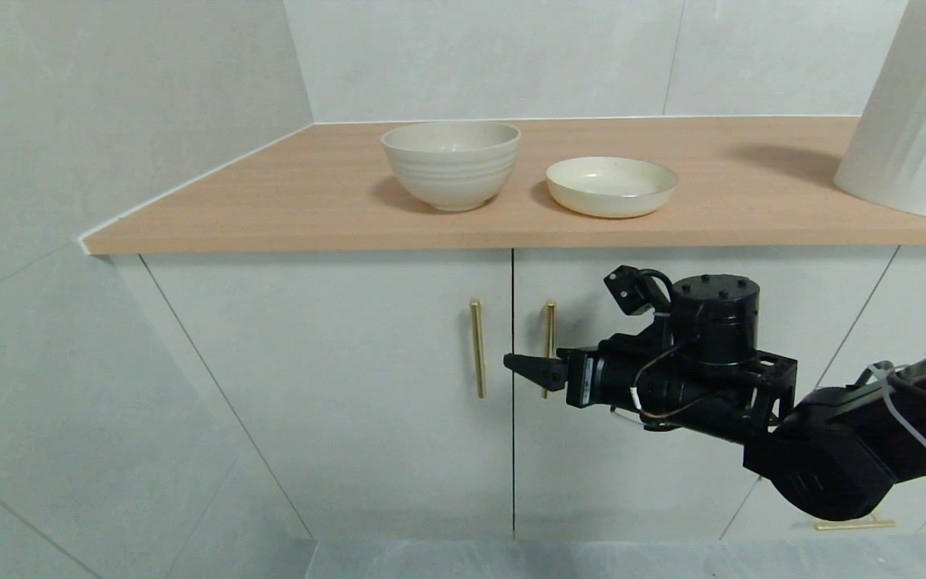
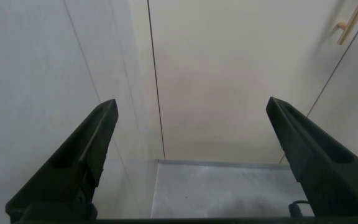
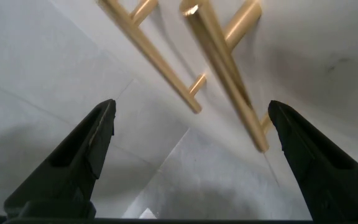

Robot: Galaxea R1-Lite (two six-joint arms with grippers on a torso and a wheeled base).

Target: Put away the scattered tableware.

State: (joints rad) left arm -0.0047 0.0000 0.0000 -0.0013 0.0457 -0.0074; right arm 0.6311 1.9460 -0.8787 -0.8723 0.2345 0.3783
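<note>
One bowl [image 1: 452,165] and one dish [image 1: 612,186] on wooden countertop [image 1: 752,185], tiled walls [image 1: 479,56] behind.

No text, label, brand, number or sign can be read in any view. Surfaces checked, all plain: the bowl [image 1: 452,165], the plate [image 1: 612,186] to its right, the wooden countertop [image 1: 286,201] under both, the cabinet doors [image 1: 334,386] below with their brass handles [image 1: 477,347], and the ribbed white object [image 1: 921,112] at the far right.
</note>
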